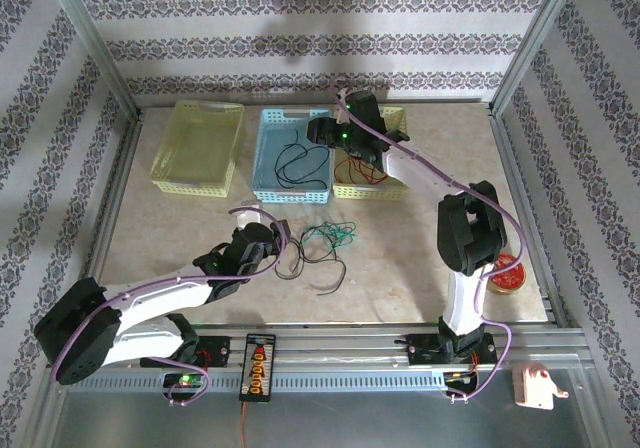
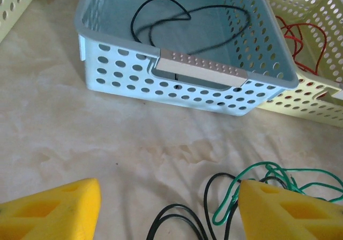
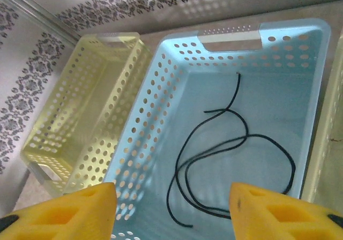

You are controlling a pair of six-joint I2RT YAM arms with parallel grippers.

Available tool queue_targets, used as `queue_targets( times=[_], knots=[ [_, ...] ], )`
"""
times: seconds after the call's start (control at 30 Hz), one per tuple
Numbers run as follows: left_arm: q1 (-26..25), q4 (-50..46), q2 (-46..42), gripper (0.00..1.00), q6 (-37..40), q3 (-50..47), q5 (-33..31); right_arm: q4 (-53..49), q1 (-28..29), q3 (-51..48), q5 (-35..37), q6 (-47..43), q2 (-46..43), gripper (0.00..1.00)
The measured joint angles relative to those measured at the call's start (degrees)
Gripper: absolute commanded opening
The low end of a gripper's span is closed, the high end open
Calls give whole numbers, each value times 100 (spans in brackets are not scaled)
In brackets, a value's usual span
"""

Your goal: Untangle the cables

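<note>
On the table lies a tangle of cables: a green cable point(image 1: 332, 234) point(image 2: 266, 174) and a black cable point(image 1: 322, 268) point(image 2: 179, 218). My left gripper point(image 1: 281, 240) point(image 2: 169, 210) hangs open just over them, the green loop lying beyond its right fingertip point(image 2: 284, 208). Another black cable point(image 1: 297, 160) point(image 3: 230, 154) point(image 2: 187, 20) lies loose in the blue basket point(image 1: 268, 158) point(image 3: 161, 106) point(image 2: 187, 84). Above that basket my right gripper point(image 1: 328, 131) point(image 3: 171, 213) is open with nothing in it. A red cable point(image 1: 362, 174) point(image 2: 300, 42) sits in the yellow basket point(image 1: 372, 190) to the right.
A second yellow basket point(image 1: 197, 148) point(image 3: 80, 127) stands left of the blue one. A red round thing point(image 1: 505, 273) sits at the table's right edge. A small black device point(image 1: 258, 366) with a red lead lies on the front rail.
</note>
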Motion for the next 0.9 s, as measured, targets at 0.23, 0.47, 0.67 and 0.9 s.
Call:
queue_targets(
  times=[0.23,0.47,0.67,0.9],
  knots=[
    [68,-247,223,63,66,0,190,24,96,-1510,66,-208,-1491,59],
    [422,-293,1023,47,-15,33,1115,-105,251,-3012,273,-400,-2938,59],
    [437,-625,1471,40,173,374,1753,-385,256,-3773,564,-481,-3383,59],
    [437,-887,1456,39,197,369,2070,-417,245,-3943,710,-476,-3523,59]
  ],
)
